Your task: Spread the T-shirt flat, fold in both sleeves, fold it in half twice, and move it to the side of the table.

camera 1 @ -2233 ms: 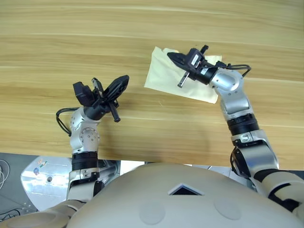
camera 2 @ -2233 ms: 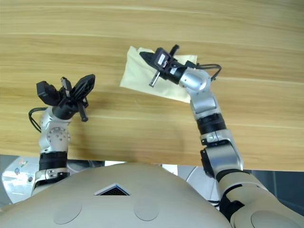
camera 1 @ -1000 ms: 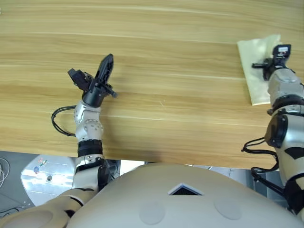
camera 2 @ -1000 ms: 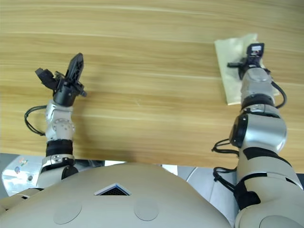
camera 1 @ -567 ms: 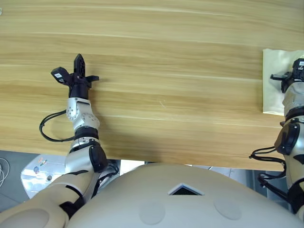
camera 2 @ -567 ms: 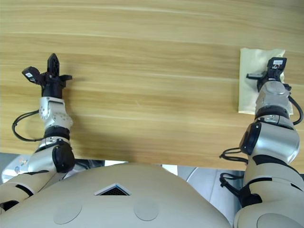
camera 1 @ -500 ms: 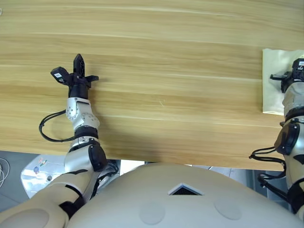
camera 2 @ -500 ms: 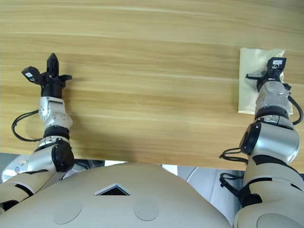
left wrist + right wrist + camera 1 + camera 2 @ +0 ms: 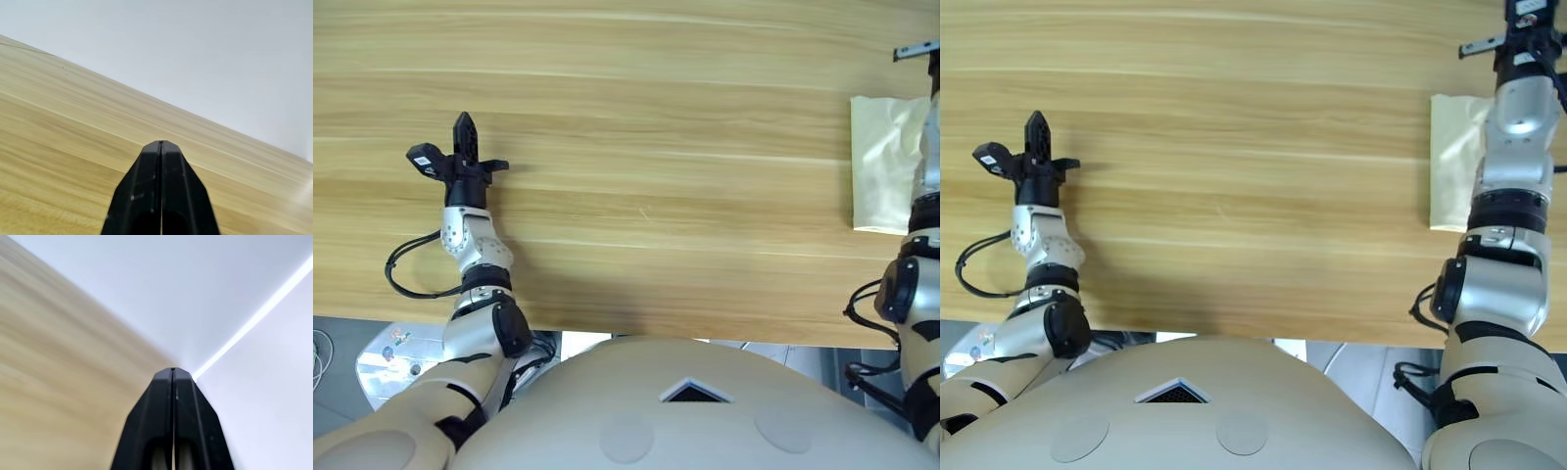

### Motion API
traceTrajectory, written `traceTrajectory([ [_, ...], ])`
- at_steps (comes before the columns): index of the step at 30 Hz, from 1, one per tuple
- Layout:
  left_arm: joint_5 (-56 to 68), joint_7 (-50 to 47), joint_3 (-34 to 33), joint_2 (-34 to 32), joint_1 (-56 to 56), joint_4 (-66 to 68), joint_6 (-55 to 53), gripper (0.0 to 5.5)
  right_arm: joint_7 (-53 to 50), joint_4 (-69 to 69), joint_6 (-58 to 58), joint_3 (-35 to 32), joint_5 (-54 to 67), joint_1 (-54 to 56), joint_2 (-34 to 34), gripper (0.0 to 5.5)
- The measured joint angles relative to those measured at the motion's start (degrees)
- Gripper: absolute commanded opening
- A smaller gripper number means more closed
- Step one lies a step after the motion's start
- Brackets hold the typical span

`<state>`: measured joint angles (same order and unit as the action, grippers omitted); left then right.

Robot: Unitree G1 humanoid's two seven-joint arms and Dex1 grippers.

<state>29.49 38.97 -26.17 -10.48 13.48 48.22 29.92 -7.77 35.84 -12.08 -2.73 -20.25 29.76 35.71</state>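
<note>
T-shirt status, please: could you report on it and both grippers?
Left gripper shut, empty, over table's left. Right gripper shut, empty, beyond the T-shirt. T-shirt folded, flat at table's right side; right arm above its edge.

T-shirt on table, far right

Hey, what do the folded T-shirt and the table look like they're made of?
T-shirt: pale yellow cloth, likely cotton knit; satiny sheen, with soft creases and limp folded edges.
Table: light wood or wood-look laminate, cannot tell which; long grain streaks, smooth, faint sheen.
</note>
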Motion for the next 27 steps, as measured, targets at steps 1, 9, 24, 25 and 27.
traceTrajectory([
  [1,-0.25,-0.24,0.38,0.04,-0.14,-0.43,0.05,0.0,-4.96,-4.05,1.06,4.26,-6.79,-0.62,-2.23,0.02],
  [9,-16.43,-17.04,7.7,-0.64,10.81,8.2,3.92,0.0,-5.93,21.18,-10.83,33.79,-25.79,6.96,-28.21,0.02],
  [24,-16.23,-15.97,7.18,-0.72,9.0,14.11,6.17,0.0,61.12,26.23,5.52,-12.19,49.57,7.55,-33.61,0.02],
  [25,-15.8,-15.74,7.06,-0.74,9.0,14.18,6.17,0.0,60.18,27.82,5.99,-13.07,49.74,7.96,-33.73,0.02],
  [27,-15.64,-15.65,7.07,-0.7,9.0,14.33,6.17,0.0,59.05,29.72,6.37,-14.68,49.81,9.04,-33.6,0.02],
])
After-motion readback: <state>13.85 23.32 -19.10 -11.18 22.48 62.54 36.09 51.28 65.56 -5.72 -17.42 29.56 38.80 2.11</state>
